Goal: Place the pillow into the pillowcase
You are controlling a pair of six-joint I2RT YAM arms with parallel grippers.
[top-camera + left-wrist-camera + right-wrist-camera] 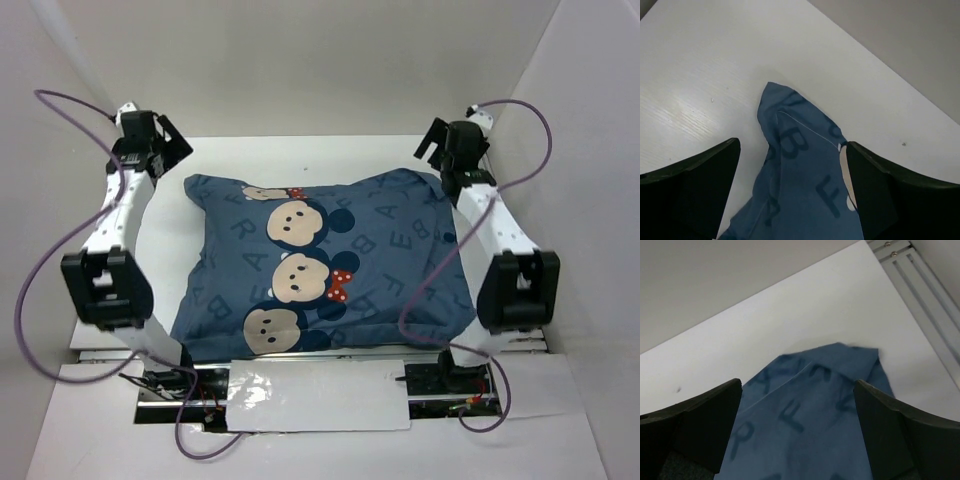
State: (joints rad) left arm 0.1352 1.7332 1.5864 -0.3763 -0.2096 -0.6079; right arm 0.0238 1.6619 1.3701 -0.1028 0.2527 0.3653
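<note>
The blue pillowcase [320, 262], printed with letters and mouse faces with red bows, lies plump and roughly flat in the middle of the white table [300, 155]. The pillow is hidden; only blue fabric shows. My left gripper [168, 152] hangs over the case's far left corner [790, 125], open, with the fabric below and between its fingers [700, 185] but not pinched. My right gripper [438, 150] hangs open over the far right corner [840, 360] in the same way, its fingers [895, 430] apart on either side of the cloth.
White walls close in the table at the back and on both sides. A shiny white sheet [318, 395] lies at the front edge between the arm bases. Purple cables [40, 260] loop beside each arm. A metal rail [922, 287] runs along the table's right edge.
</note>
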